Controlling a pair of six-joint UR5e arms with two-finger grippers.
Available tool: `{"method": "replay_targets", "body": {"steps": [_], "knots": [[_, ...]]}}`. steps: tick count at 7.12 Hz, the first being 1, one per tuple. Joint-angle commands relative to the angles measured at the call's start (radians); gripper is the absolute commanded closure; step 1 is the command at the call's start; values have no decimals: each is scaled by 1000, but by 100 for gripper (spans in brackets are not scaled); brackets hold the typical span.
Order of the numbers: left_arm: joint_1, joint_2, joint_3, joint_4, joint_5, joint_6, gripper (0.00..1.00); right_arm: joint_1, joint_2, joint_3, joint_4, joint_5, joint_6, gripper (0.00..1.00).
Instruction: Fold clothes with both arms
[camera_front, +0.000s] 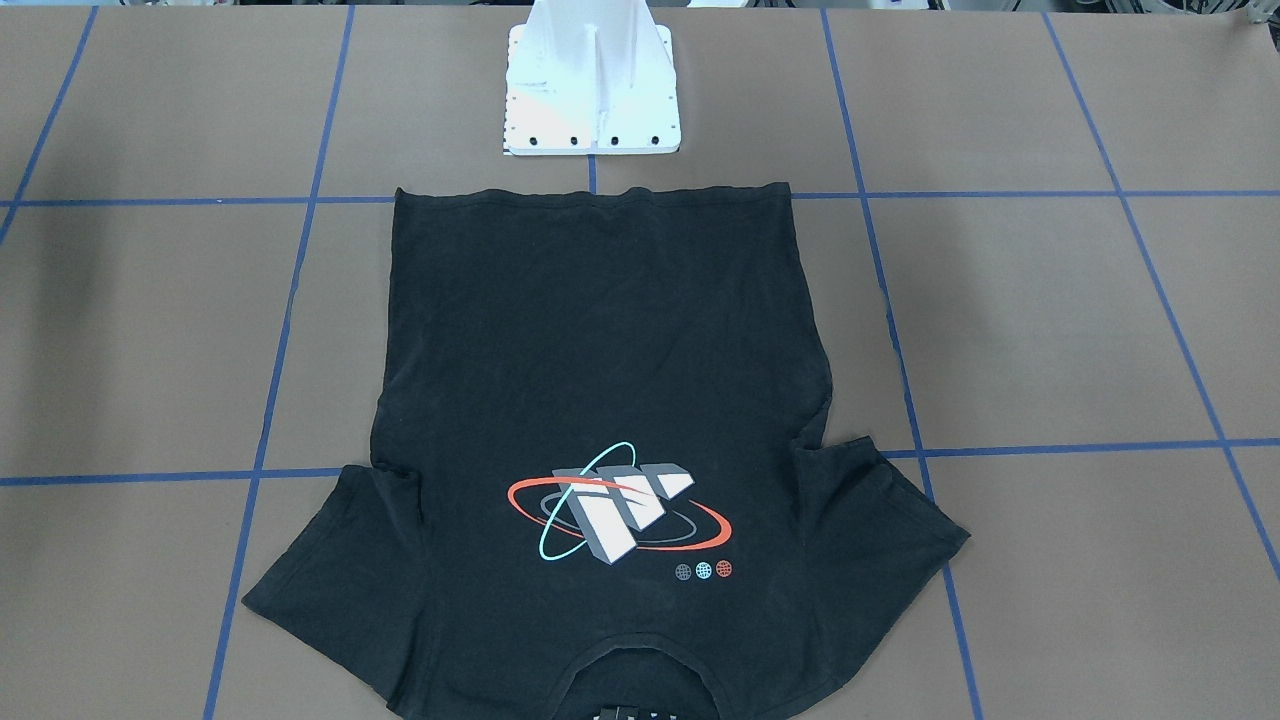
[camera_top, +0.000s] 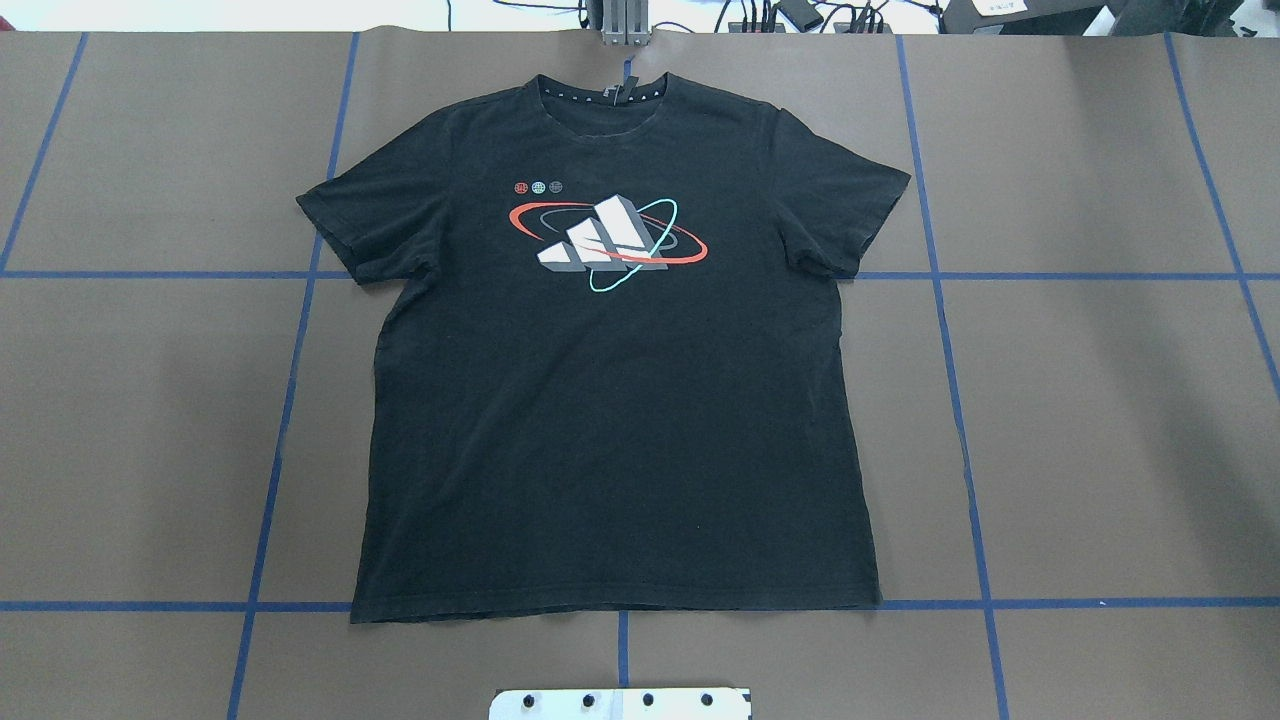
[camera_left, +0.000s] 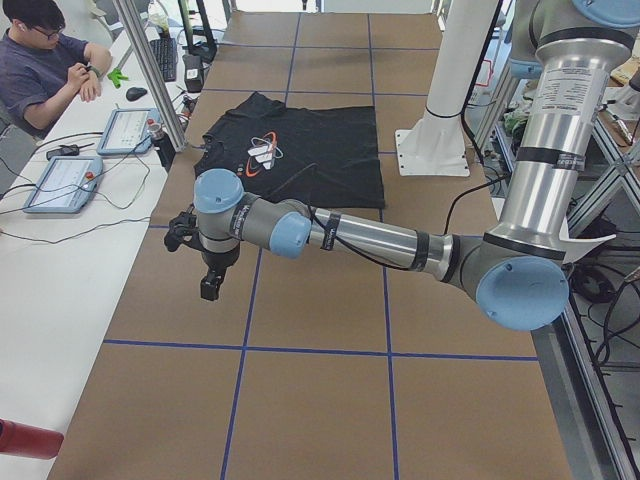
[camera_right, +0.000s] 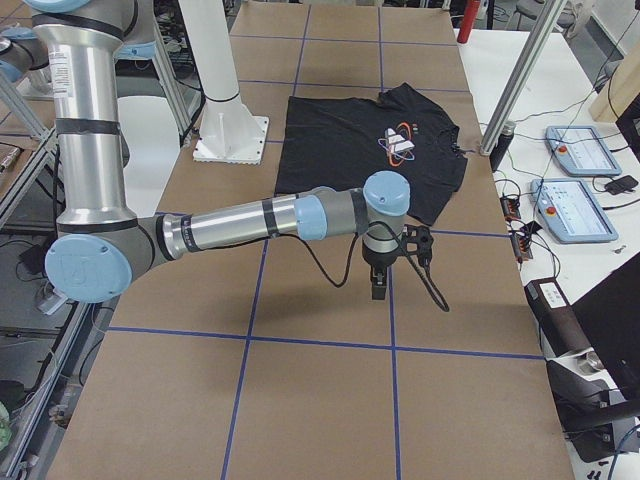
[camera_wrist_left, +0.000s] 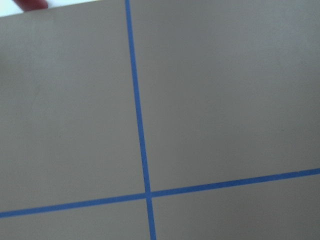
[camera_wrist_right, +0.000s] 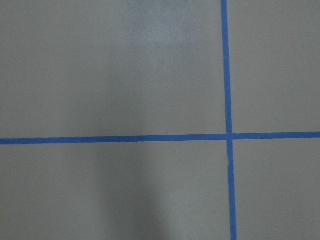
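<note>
The black T-shirt (camera_top: 610, 430) lies flat and spread out, logo side up, in the middle of the brown table; it also shows in the front-facing view (camera_front: 600, 340) with its hem toward the white base. Both sleeves are spread out to the sides. My left arm reaches over bare table at the table's left end, with the left gripper (camera_left: 210, 288) pointing down well short of the T-shirt (camera_left: 325, 150). My right gripper (camera_right: 379, 290) hangs the same way at the other end, apart from the T-shirt (camera_right: 335, 140). I cannot tell whether either gripper is open or shut.
Blue tape lines (camera_top: 290, 400) grid the brown table cover. The white base plate (camera_front: 592, 100) stands just behind the shirt's hem. A side bench holds pendant tablets (camera_left: 62, 185), and a person sits there (camera_left: 40, 65). Both wrist views show bare table and tape, the left one also a red object and a white strip at the table's edge.
</note>
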Motion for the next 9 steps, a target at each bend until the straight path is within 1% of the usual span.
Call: {"method": "replay_targets", "body": {"steps": [1, 2, 3, 4, 5, 6, 7, 8, 9], "knots": [[29, -28, 76, -210, -4, -201, 1, -95, 94, -17, 12, 0, 82, 0], [55, -104, 86, -252, 2, -290, 1, -123, 184, -76, 12, 2, 102, 0], [64, -150, 111, -256, -2, -293, 1, -147, 266, -153, 14, 6, 108, 0], [67, -176, 137, -259, -1, -290, 1, -180, 285, -192, 117, 3, 107, 0], [77, -195, 172, -291, 4, -293, 1, -204, 276, -256, 297, -1, 108, 0], [109, -203, 189, -323, 11, -293, 1, -212, 285, -338, 407, -1, 125, 0], [123, -224, 239, -356, 10, -297, 1, -224, 314, -385, 450, -1, 125, 0], [127, -238, 259, -381, 10, -355, 1, -235, 361, -423, 457, -6, 127, 0], [135, -236, 263, -425, 10, -371, 1, -259, 393, -443, 458, -43, 163, 0]]}}
